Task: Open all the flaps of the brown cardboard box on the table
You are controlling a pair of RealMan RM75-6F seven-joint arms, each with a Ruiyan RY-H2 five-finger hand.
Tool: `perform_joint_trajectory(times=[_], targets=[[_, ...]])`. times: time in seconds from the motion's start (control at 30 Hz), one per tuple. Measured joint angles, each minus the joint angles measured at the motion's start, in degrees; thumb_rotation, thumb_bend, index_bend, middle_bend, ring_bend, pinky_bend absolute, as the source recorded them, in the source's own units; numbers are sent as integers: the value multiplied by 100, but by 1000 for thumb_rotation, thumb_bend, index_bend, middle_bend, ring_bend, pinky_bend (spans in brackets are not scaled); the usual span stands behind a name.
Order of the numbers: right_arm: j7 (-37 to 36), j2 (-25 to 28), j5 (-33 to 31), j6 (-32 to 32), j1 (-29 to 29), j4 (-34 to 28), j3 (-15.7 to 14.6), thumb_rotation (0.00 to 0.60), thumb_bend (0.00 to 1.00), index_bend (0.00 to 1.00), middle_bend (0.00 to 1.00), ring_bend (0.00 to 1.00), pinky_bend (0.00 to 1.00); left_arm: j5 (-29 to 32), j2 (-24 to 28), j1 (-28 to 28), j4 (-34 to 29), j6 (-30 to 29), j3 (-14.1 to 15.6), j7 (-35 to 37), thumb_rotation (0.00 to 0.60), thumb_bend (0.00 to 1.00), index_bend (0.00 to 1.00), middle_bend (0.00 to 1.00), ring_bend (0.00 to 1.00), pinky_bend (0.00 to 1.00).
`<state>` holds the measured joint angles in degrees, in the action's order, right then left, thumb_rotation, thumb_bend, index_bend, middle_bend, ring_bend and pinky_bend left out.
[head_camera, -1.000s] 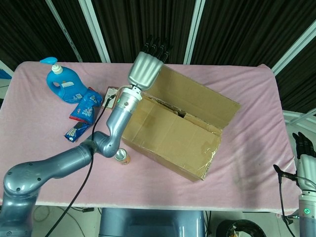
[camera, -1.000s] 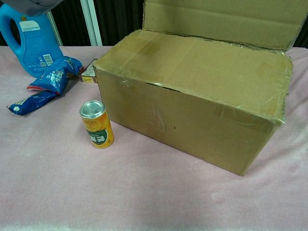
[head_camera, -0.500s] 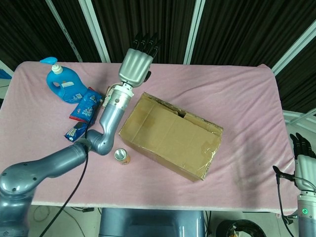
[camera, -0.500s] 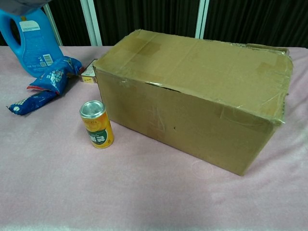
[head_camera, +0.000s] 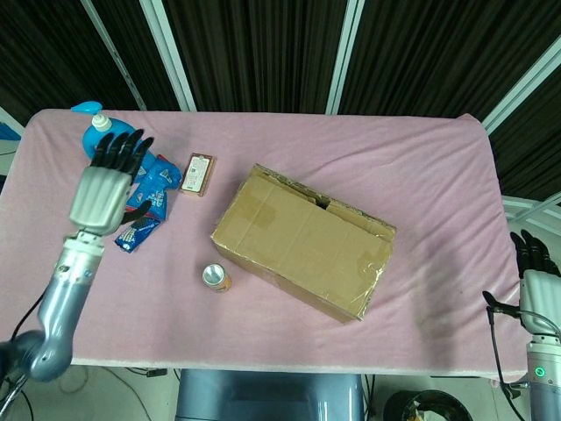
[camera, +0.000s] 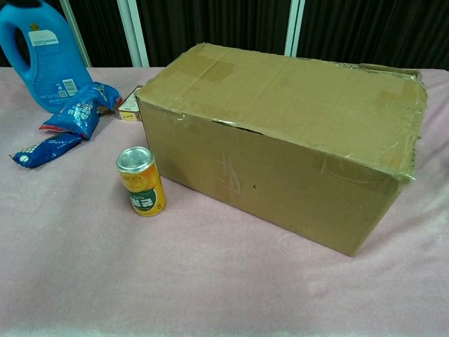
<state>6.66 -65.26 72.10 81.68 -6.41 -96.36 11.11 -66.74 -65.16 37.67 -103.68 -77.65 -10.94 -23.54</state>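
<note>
A: Item one, cardboard box (head_camera: pixel 302 242)?
B: Middle of the table (head_camera: pixel 438 167), set at an angle. The far top flap hangs open behind it; the rest lie flat and closed. A second ago the far flap stood raised; half a second ago it had dropped open behind the box, and it is open now.

A: Left robot hand (head_camera: pixel 107 180)?
B: Pulled back from the box's far left corner to the table's left edge, above the blue snack bags (head_camera: pixel 147 195). Fingers apart, holding nothing.

A: Right robot hand (head_camera: pixel 535 267)?
B: Off the table's right edge, low, fingers straight and slightly spread, empty. Well apart from the box.

A: Other stock?
B: Blue detergent bottle (camera: pixel 43 60) at the far left corner; small flat packet (head_camera: pixel 197 172) beside the bags; orange can (camera: pixel 142 181) upright just beside the box's near left corner.

A: Status against the task?
B: By my judgement, partly done: far flap open, no robot hand on the box. The flap is folded past upright and stays.
</note>
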Motion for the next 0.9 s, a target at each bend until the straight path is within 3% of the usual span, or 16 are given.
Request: perform_joint_trajectory(times=[0.17, 0.27, 0.37, 0.53, 0.7, 0.9], targets=[[212, 99, 12, -139, -240, -396, 132, 600, 227, 0, 0, 0, 223, -730, 67, -873, 70, -738, 647, 478, 600, 177, 0, 0, 0, 0], [265, 201, -83, -373, -434, -731, 270, 600, 391, 0, 14, 9, 222, -855, -78, -1148, 337, -903, 800, 694, 600, 177, 0, 0, 0, 0], [303, 326, -306, -684, -708, -1117, 490, 600, 583, 15, 114, 82, 222, -942, -268, -1411, 620, -995, 928, 943, 600, 178, 0, 0, 0, 0], [409, 476, -951, -1301, -1420, -1644, 1001, 600, 855, 103, 200, 170, 250, -1051, -575, -1705, 1096, -1072, 1031, 1239, 600, 180, 0, 0, 0, 0], [607, 487, -1813, -1835, -2195, -1876, 1381, 600, 924, 197, 202, 171, 251, -1161, -782, -1857, 1425, -1074, 1036, 1522, 600, 182, 0, 0, 0, 0], [904, 355, -3001, -2261, -2974, -1967, 1547, 600, 922, 268, 202, 172, 254, -1289, -871, -1933, 1640, -1036, 948, 1708, 600, 183, 0, 0, 0, 0]])
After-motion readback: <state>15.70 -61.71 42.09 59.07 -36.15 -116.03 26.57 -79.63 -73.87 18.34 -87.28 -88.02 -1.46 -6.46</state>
